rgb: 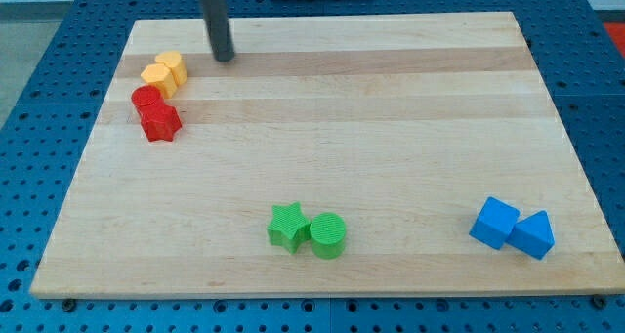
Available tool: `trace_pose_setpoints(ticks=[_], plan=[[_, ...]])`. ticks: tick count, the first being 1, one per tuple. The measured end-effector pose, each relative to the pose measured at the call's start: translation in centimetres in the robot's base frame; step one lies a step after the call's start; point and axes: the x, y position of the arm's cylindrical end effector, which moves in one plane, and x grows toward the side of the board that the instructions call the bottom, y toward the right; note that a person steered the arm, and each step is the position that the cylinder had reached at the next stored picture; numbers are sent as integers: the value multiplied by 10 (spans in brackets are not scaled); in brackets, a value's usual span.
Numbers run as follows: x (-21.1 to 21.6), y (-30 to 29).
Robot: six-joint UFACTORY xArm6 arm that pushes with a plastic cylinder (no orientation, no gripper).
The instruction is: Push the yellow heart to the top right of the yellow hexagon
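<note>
Two yellow blocks touch each other near the board's upper left. The upper-right one [173,65] looks like the yellow heart, and the lower-left one [156,78] looks like the yellow hexagon, though their shapes are hard to make out. My tip [225,56] rests on the board just right of the yellow pair, a short gap from the upper-right block and slightly higher in the view. It touches no block.
A red cylinder [146,99] and a red star [161,124] sit just below the yellow pair. A green star [286,226] and green cylinder [328,236] are at bottom centre. A blue cube [493,222] and blue triangle [534,234] are at bottom right.
</note>
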Motion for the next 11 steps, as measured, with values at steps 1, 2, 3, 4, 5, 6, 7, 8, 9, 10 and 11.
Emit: trace_pose_setpoints(ticks=[1,2,3,4,5,6,7,8,9,10,11], plan=[[8,-16],[-2,-25],[-23,-32],[-24,-33],[-24,-73],[-24,-75],[-22,-73],[-15,-68],[-15,-68],[6,-68],[23,-68]])
